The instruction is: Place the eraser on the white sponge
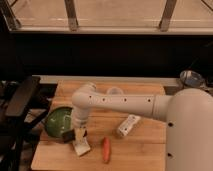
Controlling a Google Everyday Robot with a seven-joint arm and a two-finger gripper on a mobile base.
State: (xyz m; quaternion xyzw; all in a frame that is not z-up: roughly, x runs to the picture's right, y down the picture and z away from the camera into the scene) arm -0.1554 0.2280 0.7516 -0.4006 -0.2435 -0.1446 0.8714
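Observation:
The white sponge (82, 147) lies on the wooden table (145, 145) near its front left, just right of the green bowl (57, 121). My gripper (75, 135) points down from the white arm, right above the sponge's upper left end. It is shut on the eraser (68, 135), a small dark block that hangs between the bowl's rim and the sponge. I cannot tell whether the eraser touches the sponge.
An orange carrot (106, 149) lies right of the sponge. A white packet (129, 125) lies at mid-table. A clear cup (114, 91) stands at the back. A metal bowl (192, 77) sits at the far right. A dark chair (20, 97) stands to the left.

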